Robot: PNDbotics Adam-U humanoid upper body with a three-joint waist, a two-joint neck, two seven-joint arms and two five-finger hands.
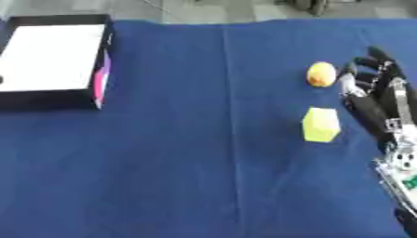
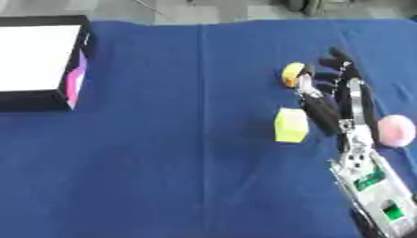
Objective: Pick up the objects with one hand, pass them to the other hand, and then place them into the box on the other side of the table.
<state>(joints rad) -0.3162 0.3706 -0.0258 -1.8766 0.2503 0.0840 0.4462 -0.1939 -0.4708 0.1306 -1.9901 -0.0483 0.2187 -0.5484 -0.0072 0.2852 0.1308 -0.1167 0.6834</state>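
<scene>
If we close our right hand (image 2: pixel 338 100) too early, the fingers could nudge the small yellow ball (image 1: pixel 321 74) and send it rolling along the blue cloth (image 1: pixel 204 162), out of reach. The hand is spread and holds nothing; its fingertips hover well above the ball, not touching it. The yellow block (image 1: pixel 321 124) stands nearer us than the ball, a pink ball (image 2: pixel 396 130) lies beyond the hand, and the box (image 1: pixel 50 99) waits well apart from the ball, across the table.
</scene>
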